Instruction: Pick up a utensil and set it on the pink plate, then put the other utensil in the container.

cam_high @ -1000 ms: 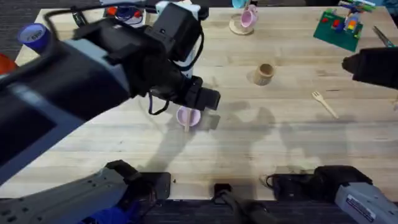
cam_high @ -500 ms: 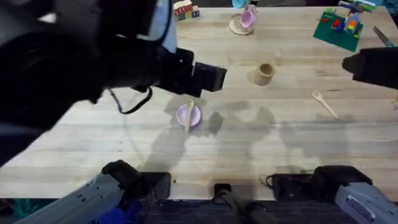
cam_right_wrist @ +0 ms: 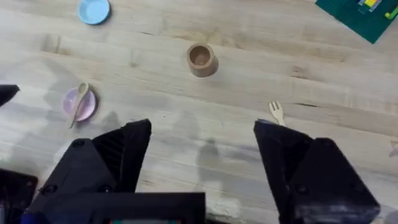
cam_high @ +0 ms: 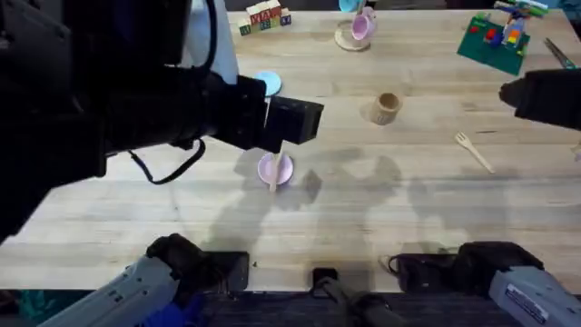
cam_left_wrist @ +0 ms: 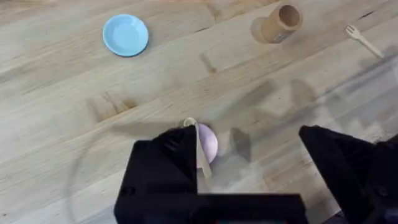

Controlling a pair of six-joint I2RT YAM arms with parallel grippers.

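Since a second ago the left arm has climbed off the pink plate (cam_high: 274, 169) and now looms dark across the left half of the overhead view, uncovering a blue plate (cam_high: 266, 84) on the bench (cam_high: 408, 218). The left tool (cam_left_wrist: 249, 168) hangs above the plate with its fingers spread and nothing between them. The spoon (cam_high: 274, 171) lies across the pink plate, bowl toward 12 o'clock, handle running off the rim toward 6 o'clock. At about 2 o'clock from the plate stands the cup (cam_high: 386, 107), upright and well apart. At 4 o'clock from the cup the fork (cam_high: 474, 152) lies flat on the bench, tines toward 10 o'clock. The right tool (cam_right_wrist: 202, 155) hovers spread over the bench, holding nothing, with the fork just beyond one finger.
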